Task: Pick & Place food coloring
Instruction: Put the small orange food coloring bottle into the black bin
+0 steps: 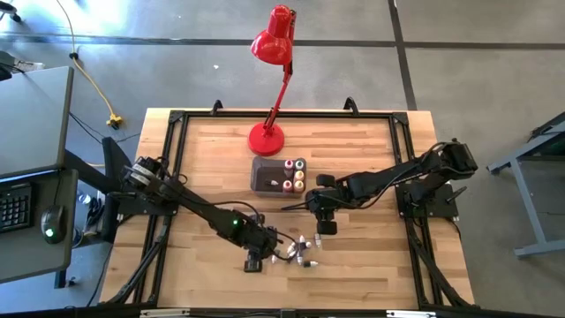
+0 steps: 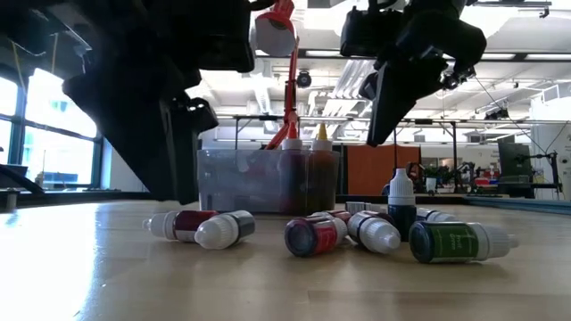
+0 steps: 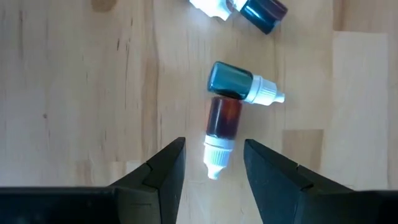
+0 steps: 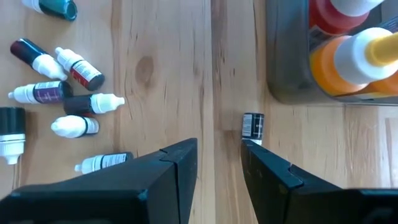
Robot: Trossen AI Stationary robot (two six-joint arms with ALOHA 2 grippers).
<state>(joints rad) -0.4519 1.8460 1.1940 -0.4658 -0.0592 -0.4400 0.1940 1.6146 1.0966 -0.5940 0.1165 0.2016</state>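
Wooden table [image 1: 371,265] inside a black frame, with a red lamp [image 1: 269,79] behind the grey tub [image 1: 267,175]. Left gripper [image 3: 213,163] parted and empty above a maroon bottle [image 3: 224,118] among loose food coloring [image 1: 298,252] in front of the tub. Right gripper [image 4: 219,155] beside the tub, parted and empty (bare wood below).

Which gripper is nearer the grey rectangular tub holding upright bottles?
Right. The right gripper hovers just beside the grey rectangular tub, while the left gripper sits farther away, over the loose food coloring bottles.
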